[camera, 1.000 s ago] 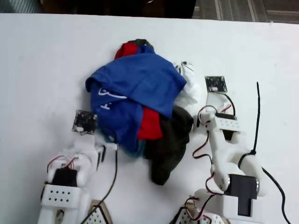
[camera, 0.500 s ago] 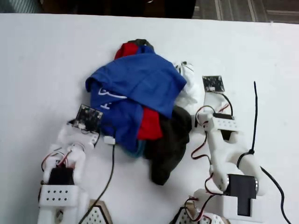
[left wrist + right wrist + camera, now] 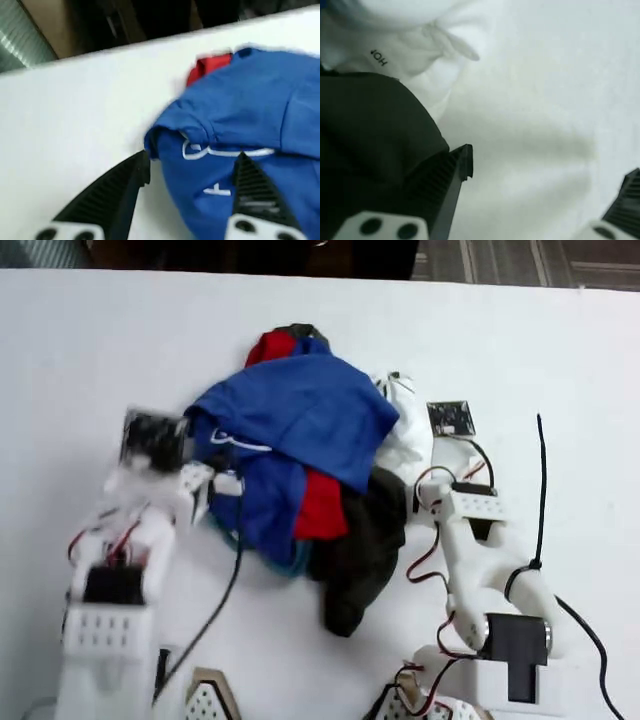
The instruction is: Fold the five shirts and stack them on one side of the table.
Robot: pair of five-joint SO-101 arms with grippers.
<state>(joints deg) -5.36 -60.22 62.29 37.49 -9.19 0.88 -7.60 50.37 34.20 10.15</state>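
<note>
Left gripper [image 3: 194,165] spread wide at the blue shirt [image 3: 300,415] atop the pile [image 3: 320,470], one finger seemingly brushing its hem. Right gripper [image 3: 550,167] gapes beside the pile's black shirt [image 3: 355,550], holding nothing. White table [image 3: 90,350] underneath, dark floor [image 3: 500,260] beyond.

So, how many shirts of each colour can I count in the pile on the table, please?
blue shirt: 1
red shirt: 1
black shirt: 1
white shirt: 1
teal shirt: 1 (just an edge peeks out under the blue one)
Total: 5
</note>
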